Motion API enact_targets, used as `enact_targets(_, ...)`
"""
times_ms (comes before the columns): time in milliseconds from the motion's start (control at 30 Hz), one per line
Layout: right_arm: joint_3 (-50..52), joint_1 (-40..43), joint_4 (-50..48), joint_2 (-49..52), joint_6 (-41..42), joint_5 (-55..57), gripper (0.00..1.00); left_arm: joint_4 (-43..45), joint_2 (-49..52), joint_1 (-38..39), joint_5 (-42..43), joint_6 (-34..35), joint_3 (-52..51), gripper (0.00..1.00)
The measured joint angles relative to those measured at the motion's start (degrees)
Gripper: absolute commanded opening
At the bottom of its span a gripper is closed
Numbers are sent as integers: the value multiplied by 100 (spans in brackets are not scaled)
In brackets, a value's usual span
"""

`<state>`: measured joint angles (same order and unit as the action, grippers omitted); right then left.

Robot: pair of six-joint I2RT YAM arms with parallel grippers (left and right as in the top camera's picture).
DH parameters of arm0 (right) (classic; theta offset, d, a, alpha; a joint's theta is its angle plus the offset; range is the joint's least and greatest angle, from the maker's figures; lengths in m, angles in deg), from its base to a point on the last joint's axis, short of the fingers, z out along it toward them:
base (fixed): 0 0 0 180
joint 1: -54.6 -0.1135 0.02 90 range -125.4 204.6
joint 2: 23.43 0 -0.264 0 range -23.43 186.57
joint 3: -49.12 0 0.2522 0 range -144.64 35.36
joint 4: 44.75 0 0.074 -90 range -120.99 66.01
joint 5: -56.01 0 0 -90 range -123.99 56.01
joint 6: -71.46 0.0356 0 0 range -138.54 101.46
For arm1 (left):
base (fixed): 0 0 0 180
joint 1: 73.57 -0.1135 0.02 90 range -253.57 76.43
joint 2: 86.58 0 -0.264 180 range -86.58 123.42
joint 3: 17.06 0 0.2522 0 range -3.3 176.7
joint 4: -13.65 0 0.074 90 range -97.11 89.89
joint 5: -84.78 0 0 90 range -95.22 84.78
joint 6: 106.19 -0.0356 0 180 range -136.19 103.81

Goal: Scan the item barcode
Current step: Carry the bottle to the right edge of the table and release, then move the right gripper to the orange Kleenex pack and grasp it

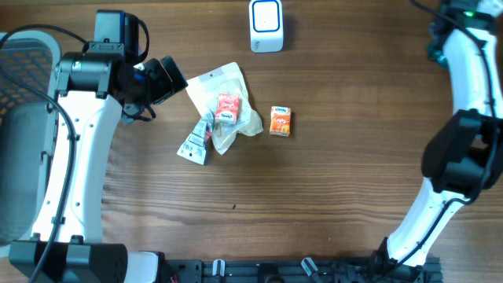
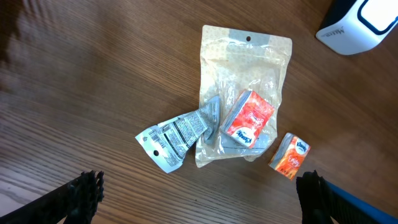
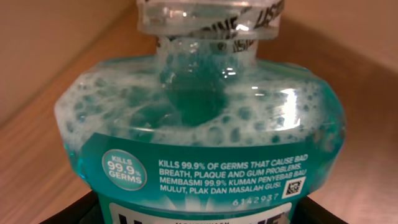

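Right wrist, mouthwash bottle (image 3: 199, 143), cap (image 3: 208, 15) at top

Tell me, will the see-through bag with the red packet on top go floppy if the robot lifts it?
Probably floppy: the clear bag looks thin and crinkled, so it should sag under the red packet on top. Likely light, since it lies nearly flat. Maybe slippery too, because its plastic shines.
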<state>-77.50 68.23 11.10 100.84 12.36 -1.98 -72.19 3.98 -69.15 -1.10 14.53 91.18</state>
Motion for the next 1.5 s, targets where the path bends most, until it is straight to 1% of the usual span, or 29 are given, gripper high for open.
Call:
enact_targets(133, 0, 874, 310, 61, 297, -20, 35, 0, 0, 0, 0, 0, 0, 100)
enact_targets(200, 31, 1377, 315, 262, 426, -90, 35, 2, 0, 0, 0, 0, 0, 100)
enact_targets(233, 63, 1574, 334, 385, 496, -138, 36, 2, 0, 0, 0, 0, 0, 100)
enact_targets(267, 76, 1700, 337, 507, 533, -203, 38, 2, 0, 0, 0, 0, 0, 100)
enact_targets(400, 105, 2063, 334, 1196, 778, -564, 39, 2, 0, 0, 0, 0, 0, 100)
enact_targets(467, 105, 2190, 321, 1364, 885, -732, 41, 0, 0, 0, 0, 0, 0, 100)
enact_targets(500, 105, 2280, 308, 1438, 942, -824, 47, 2, 0, 0, 0, 0, 0, 100)
enact_targets(533, 103, 2417, 275, 1471, 1003, -876, 62, 2, 0, 0, 0, 0, 0, 100)
enact_targets(567, 103, 2494, 282, 1471, 1023, -905, 82, 2, 0, 0, 0, 0, 0, 100)
enact_targets(600, 103, 2612, 291, 1471, 1005, -922, 87, 0, 0, 0, 0, 0, 0, 100)
enact_targets(700, -76, 2787, 643, 1471, 815, -951, 89, 2, 0, 0, 0, 0, 0, 100)
enact_targets(733, -208, 2824, 782, 1469, 785, -953, 94, 2, 0, 0, 0, 0, 0, 100)
enact_targets(767, -584, 2861, 1123, 1453, 739, -960, 99, 0, 0, 0, 0, 0, 0, 100)
enact_targets(867, -1650, 2855, 1805, 1261, 431, -1259, 100, 0, 0, 0, 0, 0, 0, 100)
enact_targets(900, -1930, 2820, 1947, 997, 293, -1609, 100, 2, 0, 0, 0, 0, 0, 100)
enact_targets(933, -1998, 2791, 1961, 815, 197, -1928, 100, 0, 0, 0, 0, 0, 0, 100)
enact_targets(1000, -2072, 2579, 1947, 192, -92, -3016, 100, 0, 0, 0, 0, 0, 0, 100)
enact_targets(1067, -2162, 2052, 2199, -498, -398, -4256, 100, 0, 0, 0, 0, 0, 0, 100)
enact_targets(1100, -2210, 1751, 2361, -678, -538, -4710, 99, 0, 0, 0, 0, 0, -2, 100)
enact_targets(1133, -2240, 1307, 2660, -798, -723, -5174, 92, 0, 0, 0, -2, 0, 0, 100)
enact_targets(1167, -2245, 916, 2841, -815, -861, -5460, 70, 2, 0, 0, 0, 0, 0, 100)
enact_targets(1200, -2238, 535, 2979, -789, -1023, -5613, 53, 0, 0, 0, 0, 0, 0, 100)
enact_targets(1233, -2159, 39, 3281, -758, -1217, -5672, 41, 0, 0, 0, -2, 0, -2, 100)
enact_targets(1267, -2052, -422, 3423, -719, -1364, -5696, 37, 2, 0, 0, 0, 0, 0, 100)
enact_targets(1300, -1714, -1080, 3543, -673, -1504, -5587, 35, 4, 0, 0, 0, 0, -2, 100)
enact_targets(1333, -1484, -1449, 3532, -660, -1539, -5528, 34, 2, 0, 0, 0, 0, -2, 100)
enact_targets(1433, -267, -2791, 2944, -485, -1615, -5392, 31, 2, 0, 0, 0, 0, -2, 100)
enact_targets(1467, -50, -3016, 2811, -426, -1622, -5375, 28, 2, 0, 0, 0, 0, -2, 100)
enact_targets(1500, 426, -3353, 2339, -393, -1609, -5335, 24, 2, 0, 0, 0, 0, -2, 100)
